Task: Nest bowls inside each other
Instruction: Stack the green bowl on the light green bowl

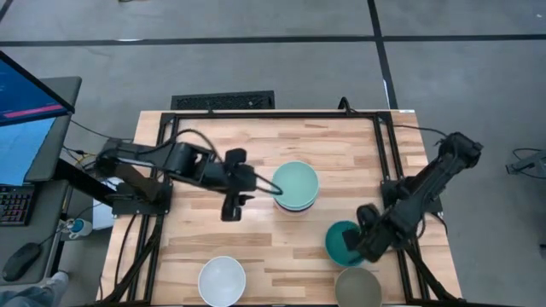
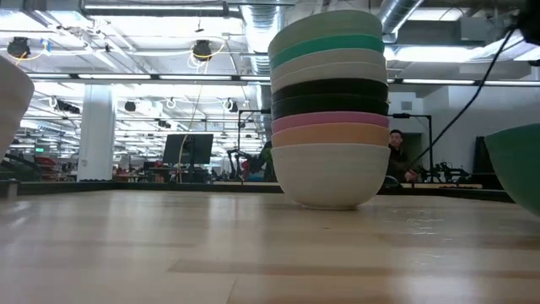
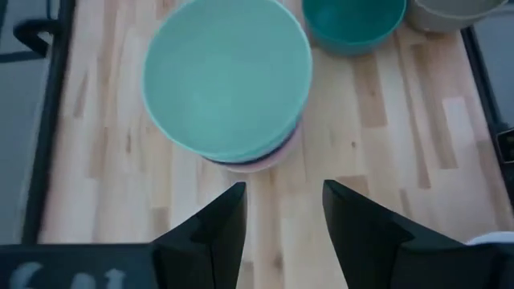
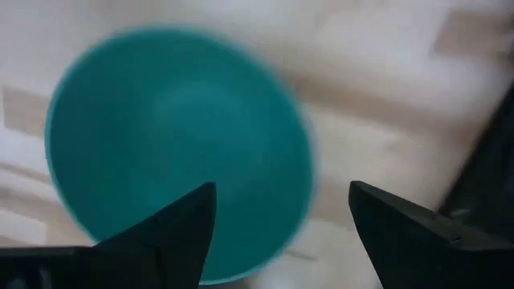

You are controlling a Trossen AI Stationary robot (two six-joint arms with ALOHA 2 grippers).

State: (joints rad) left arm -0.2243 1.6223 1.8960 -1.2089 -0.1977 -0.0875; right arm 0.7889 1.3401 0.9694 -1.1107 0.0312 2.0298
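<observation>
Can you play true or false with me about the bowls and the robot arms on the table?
1. The top bowl of the stack is pale green. True.
2. The left gripper is squeezing the stack. False: its fingers are open and apart from the stack, beside it.
3. The right gripper is open over a teal bowl. True.
4. The white bowl sits on top of the stack. False: it stands alone on the wooden table, near the edge.
5. The bottom bowl of the stack is black. False: in the low view it is white, with an orange one and a pink one just above it.
6. A grey-olive bowl stands next to the teal bowl. True.
</observation>
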